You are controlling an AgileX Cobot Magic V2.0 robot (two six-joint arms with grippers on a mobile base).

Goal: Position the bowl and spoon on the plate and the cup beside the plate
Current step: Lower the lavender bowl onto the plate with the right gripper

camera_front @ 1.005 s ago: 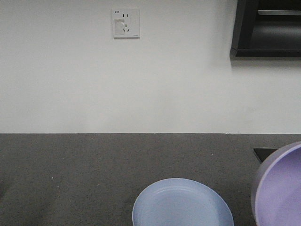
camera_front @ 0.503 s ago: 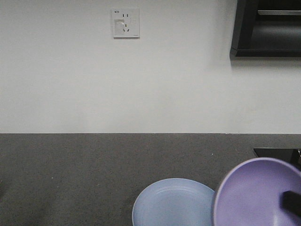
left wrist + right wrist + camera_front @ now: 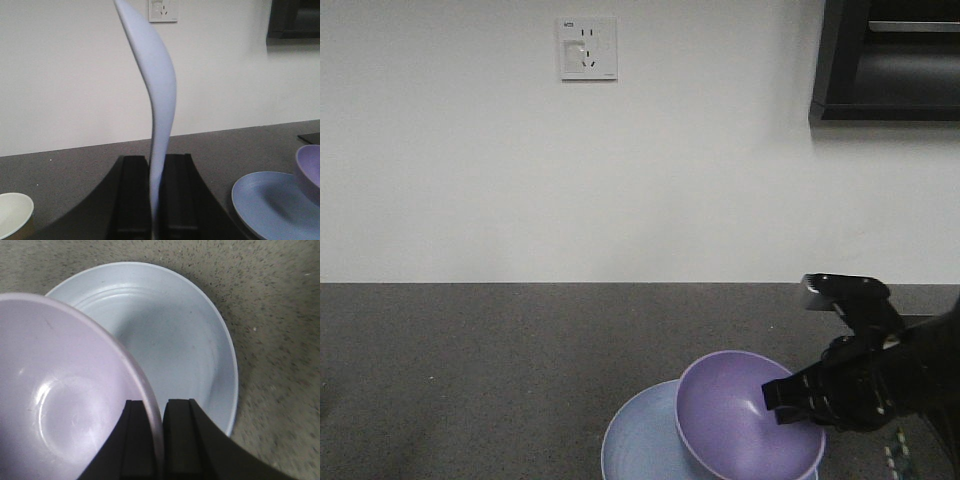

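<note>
My right gripper (image 3: pixel 788 398) (image 3: pixel 156 407) is shut on the rim of the lavender bowl (image 3: pixel 735 415) (image 3: pixel 60 390), one finger inside and one outside. The bowl hangs tilted over the right part of the pale blue plate (image 3: pixel 632 448) (image 3: pixel 175 325); whether they touch I cannot tell. In the left wrist view my left gripper (image 3: pixel 154 159) is shut on the handle of the pale blue spoon (image 3: pixel 159 85), which stands upright with its scoop at the top. The cup (image 3: pixel 12 214) shows its white inside at the lower left. The plate (image 3: pixel 265 202) and the bowl (image 3: pixel 311 167) lie to the right of that gripper.
The dark speckled counter (image 3: pixel 470 370) ends at a white wall with a socket (image 3: pixel 587 49). A black cabinet (image 3: pixel 890 60) hangs at the upper right. A dark flat inset (image 3: pixel 311 137) lies at the counter's right edge.
The bowl has moved left and down from the right edge to over the plate. My right gripper and arm have come into the front view with it.
</note>
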